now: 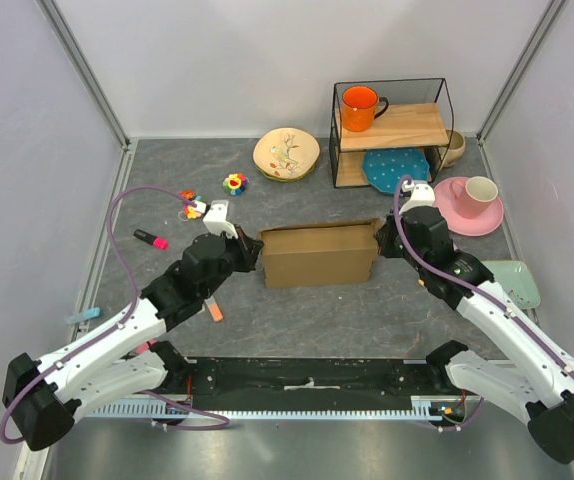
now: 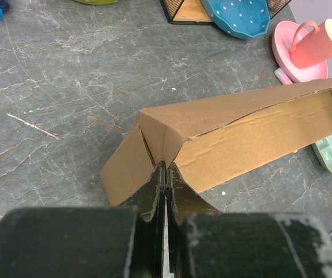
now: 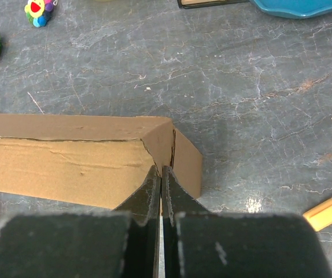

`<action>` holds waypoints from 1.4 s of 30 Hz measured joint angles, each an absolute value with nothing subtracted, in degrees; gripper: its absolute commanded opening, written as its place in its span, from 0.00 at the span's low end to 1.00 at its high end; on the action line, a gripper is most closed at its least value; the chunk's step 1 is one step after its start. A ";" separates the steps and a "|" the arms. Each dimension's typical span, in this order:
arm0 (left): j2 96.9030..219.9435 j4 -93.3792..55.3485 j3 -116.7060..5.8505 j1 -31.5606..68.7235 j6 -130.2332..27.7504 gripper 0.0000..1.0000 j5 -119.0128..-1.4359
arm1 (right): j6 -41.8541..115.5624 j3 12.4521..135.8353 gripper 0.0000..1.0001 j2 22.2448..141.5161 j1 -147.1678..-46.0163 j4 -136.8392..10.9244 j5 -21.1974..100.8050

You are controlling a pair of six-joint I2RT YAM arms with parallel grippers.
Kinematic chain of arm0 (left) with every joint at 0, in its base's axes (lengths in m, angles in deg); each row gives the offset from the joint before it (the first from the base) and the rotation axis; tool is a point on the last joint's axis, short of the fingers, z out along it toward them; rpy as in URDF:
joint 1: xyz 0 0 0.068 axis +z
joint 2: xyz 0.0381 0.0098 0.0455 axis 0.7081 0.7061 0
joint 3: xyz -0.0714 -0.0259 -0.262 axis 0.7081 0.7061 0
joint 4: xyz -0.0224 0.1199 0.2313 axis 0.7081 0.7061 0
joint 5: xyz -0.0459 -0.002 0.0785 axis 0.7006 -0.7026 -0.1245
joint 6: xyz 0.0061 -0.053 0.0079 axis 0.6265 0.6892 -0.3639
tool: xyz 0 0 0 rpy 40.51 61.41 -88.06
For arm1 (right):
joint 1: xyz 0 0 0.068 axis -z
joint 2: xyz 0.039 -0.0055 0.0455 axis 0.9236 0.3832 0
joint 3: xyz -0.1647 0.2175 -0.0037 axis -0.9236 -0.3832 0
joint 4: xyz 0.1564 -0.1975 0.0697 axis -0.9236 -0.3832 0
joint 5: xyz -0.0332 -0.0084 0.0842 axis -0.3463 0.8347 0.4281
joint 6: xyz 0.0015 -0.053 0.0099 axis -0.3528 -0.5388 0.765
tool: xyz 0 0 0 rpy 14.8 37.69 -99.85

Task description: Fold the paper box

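paper box (image 1: 319, 255) sits mid-table (image 1: 307, 320), partly folded into a long closed shape, in front of the wire shelf (image 1: 392, 130) and lying between the two arms. left gripper (image 2: 165, 169) is closed, fingers together, tips against the creased corner at the box's left end. right gripper (image 3: 160, 171) is the same, fully closed with tips touching the corner of the right end; can't tell if either pinches any cardboard.

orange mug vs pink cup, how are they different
The orange mug is bright orange; the pink cup is pale pink. The orange mug stands on the top board of the shelf; the pink cup sits on a saucer on the table. Both are upright with a handle.
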State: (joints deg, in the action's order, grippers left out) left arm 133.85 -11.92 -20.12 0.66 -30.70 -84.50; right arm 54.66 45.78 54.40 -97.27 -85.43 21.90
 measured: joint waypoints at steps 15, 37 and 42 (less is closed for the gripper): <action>133.89 -12.70 -19.29 0.20 -30.75 0.02 -84.50 | 55.10 47.15 0.31 54.14 -97.75 -89.58 21.66; 135.79 -12.55 -20.67 -0.30 -30.94 0.02 -84.36 | 54.71 48.03 0.25 48.57 -98.10 -88.16 13.81; 136.14 -12.51 -20.93 -0.30 -31.01 0.02 -84.41 | 54.64 47.65 0.25 49.22 -98.10 -86.24 13.84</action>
